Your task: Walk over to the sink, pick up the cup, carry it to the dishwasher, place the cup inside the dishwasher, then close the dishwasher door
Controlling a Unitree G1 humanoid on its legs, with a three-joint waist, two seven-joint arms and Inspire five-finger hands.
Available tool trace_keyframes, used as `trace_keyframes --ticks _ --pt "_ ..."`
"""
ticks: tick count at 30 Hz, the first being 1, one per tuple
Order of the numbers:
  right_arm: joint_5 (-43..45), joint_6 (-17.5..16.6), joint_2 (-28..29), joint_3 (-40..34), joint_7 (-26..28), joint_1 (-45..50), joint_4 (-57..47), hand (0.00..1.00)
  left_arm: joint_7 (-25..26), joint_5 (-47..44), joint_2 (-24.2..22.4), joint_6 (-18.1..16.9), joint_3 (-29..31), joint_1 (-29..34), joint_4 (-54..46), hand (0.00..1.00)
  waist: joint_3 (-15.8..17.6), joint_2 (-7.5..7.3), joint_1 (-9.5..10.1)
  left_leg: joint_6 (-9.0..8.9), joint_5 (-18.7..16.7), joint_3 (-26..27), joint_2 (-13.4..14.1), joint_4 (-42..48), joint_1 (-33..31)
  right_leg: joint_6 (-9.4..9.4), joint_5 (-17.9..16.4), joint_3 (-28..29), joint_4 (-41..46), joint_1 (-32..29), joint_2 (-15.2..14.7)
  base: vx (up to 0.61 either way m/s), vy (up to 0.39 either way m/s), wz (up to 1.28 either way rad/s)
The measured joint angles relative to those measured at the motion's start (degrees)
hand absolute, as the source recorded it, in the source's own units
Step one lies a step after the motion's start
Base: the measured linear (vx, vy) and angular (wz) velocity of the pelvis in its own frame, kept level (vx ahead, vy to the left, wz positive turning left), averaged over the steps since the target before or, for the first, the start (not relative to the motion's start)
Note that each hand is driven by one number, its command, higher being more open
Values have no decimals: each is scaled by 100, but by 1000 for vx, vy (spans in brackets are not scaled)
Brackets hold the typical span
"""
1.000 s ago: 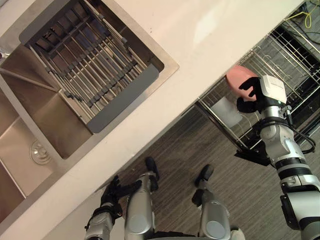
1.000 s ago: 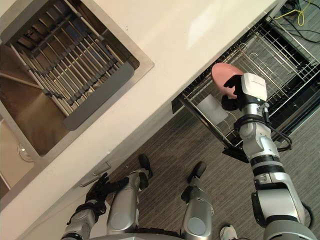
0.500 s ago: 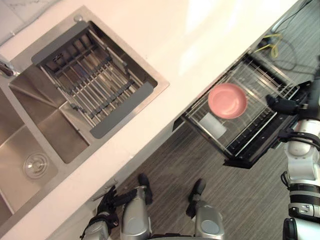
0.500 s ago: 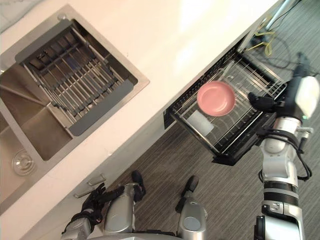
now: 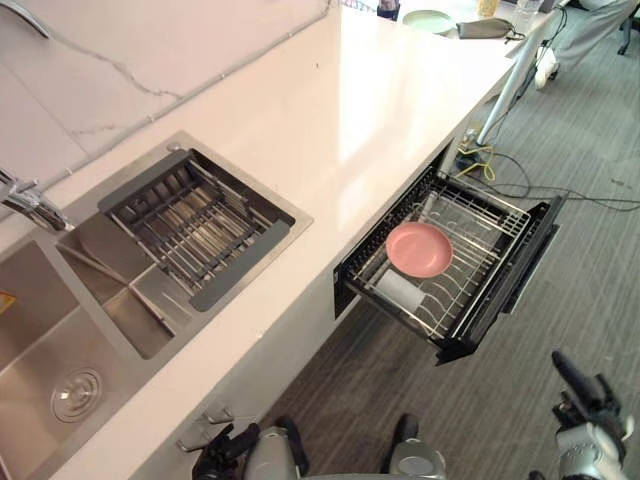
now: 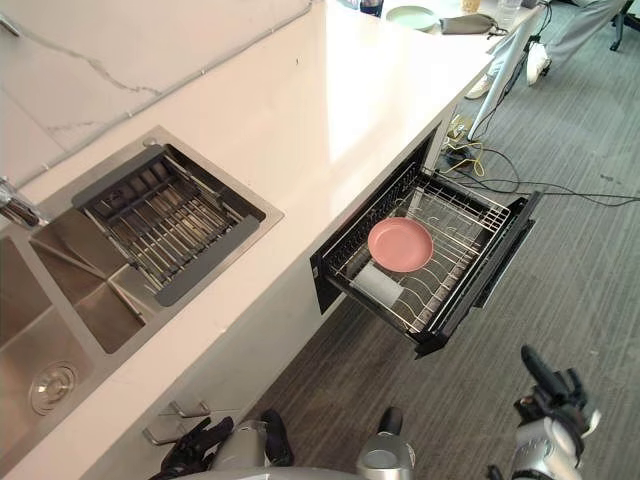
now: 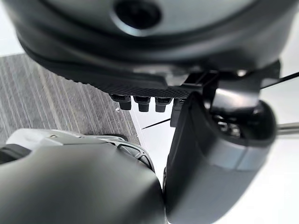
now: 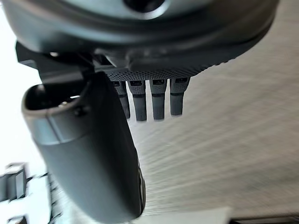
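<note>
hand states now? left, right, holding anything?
Left hand: open, holding nothing.
Right hand: open, holding nothing; the round pink cup lies in the dishwasher's wire rack.

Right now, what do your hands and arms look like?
My right hand and left hand are dark, nearly black. Each has a row of slim fingers with squared-off tips beside one fat, rounded thumb, and a palm covered in tiny bumps. My right arm is smooth, silver-grey and rounded.
</note>
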Motion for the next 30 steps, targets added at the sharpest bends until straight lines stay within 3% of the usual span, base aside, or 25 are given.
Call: trace_keyframes --ticks 3,6,8,12,16,19,21,24,26,27,30 --pt "16 -174 60 283 462 -90 -5 0 -3 -2 -9 -1 -110 1 18 100 2 87 46 -7 107 -44 -123 -240 -6 -5 -3 -15 67 -93 -76 -18 1 9" --pt "-61 -631 17 807 898 -437 -9 0 -1 -29 -39 -13 -247 -10 4 100 102 228 81 45 328 -113 -244 -473 -7 -9 -20 -99 181 -181 -162 17 6 21" --pt "-97 -934 -110 852 860 -628 39 0 0 -39 -70 -75 -370 -12 -42 100 245 351 100 127 452 -246 -389 -621 1 46 -144 -237 468 -225 -324 34 26 38" --pt "-150 -1262 -323 1014 852 -724 154 0 9 -148 -114 -189 -484 -12 -29 100 336 433 155 205 615 -508 -652 -847 22 135 -356 -538 860 -220 -594 44 26 43" --pt "-269 -1357 -486 1222 733 -899 318 0 6 -150 -139 -257 -584 -11 -17 100 378 500 258 278 735 -958 -935 -963 70 250 -628 -1002 1288 12 -915 -15 29 70" --pt "-341 -1350 -784 1433 593 -1319 629 0 11 -167 -230 -259 -585 -4 9 100 431 638 434 290 873 -1316 -1170 -1167 125 326 -837 -1386 1628 207 -1180 -70 26 71" --pt "-721 -1184 -1063 1999 590 -1691 892 0 21 -128 -236 -233 -581 51 168 100 442 749 622 292 1054 -1536 -1291 -1401 186 344 -958 -1640 1793 301 -1307 -51 -2 57" --pt "-1129 -983 -1115 2311 618 -2246 1228 0 15 -83 -245 -114 -584 267 207 100 445 797 739 322 1238 -1719 -1378 -1601 247 367 -1063 -1842 1963 379 -1405 17 -42 44" --pt "-1471 -863 -1319 2518 615 -2622 1568 0 -6 44 -256 -7 -592 504 217 100 464 793 923 321 1315 -1821 -1404 -1649 246 363 -1156 -1945 2118 411 -1460 53 -66 26" --pt "-1569 -818 -1442 2623 676 -2629 1617 100 -20 102 -267 22 -601 560 225 100 472 783 940 316 1319 -1835 -1406 -1649 245 360 -1173 -1960 2138 419 -1466 57 -75 16" --pt "-2038 -596 -1745 2926 777 -2826 1744 100 -89 141 -310 70 -681 637 281 100 476 788 944 270 1351 -1904 -1386 -1648 257 347 -1263 -2042 2219 474 -1463 29 -77 10"
